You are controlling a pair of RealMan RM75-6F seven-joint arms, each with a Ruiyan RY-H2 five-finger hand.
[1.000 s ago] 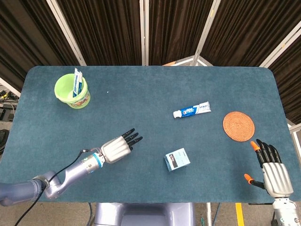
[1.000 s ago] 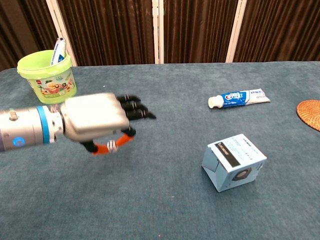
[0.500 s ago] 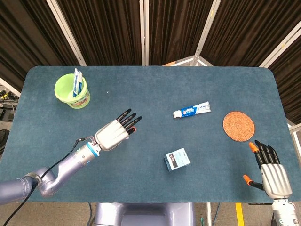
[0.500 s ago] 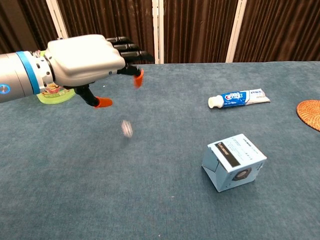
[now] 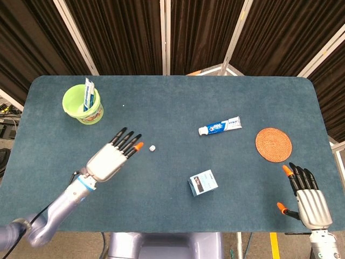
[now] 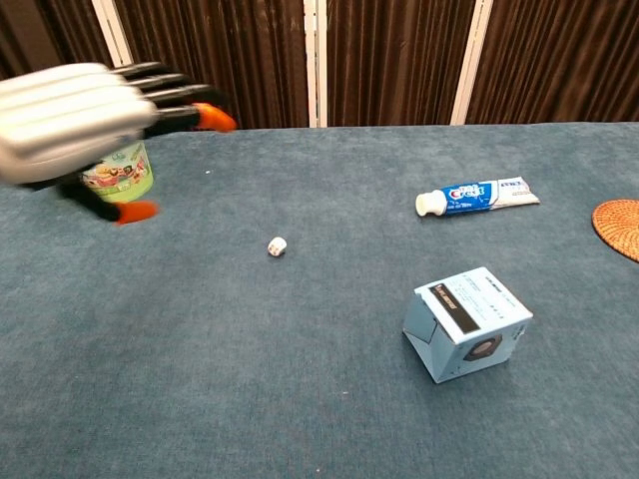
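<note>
My left hand (image 5: 110, 156) (image 6: 85, 125) hovers above the table's left half, fingers stretched out and apart, holding nothing. A small white die (image 5: 152, 148) (image 6: 277, 245) lies on the cloth just right of its fingertips. My right hand (image 5: 307, 197) is raised at the table's near right corner, fingers extended, empty; the chest view does not show it. A light blue box (image 5: 203, 183) (image 6: 467, 321) lies near the middle front.
A green bucket (image 5: 82, 104) (image 6: 118, 172) holding a tube stands at the far left. A toothpaste tube (image 5: 219, 126) (image 6: 477, 196) lies right of centre. A round woven coaster (image 5: 273, 144) (image 6: 618, 228) sits at the right. Dark curtains hang behind the table.
My left hand rose and pulled back to the left, opening its fingers. The small white die dropped from it and now rests on the cloth. The right hand drew back slightly.
</note>
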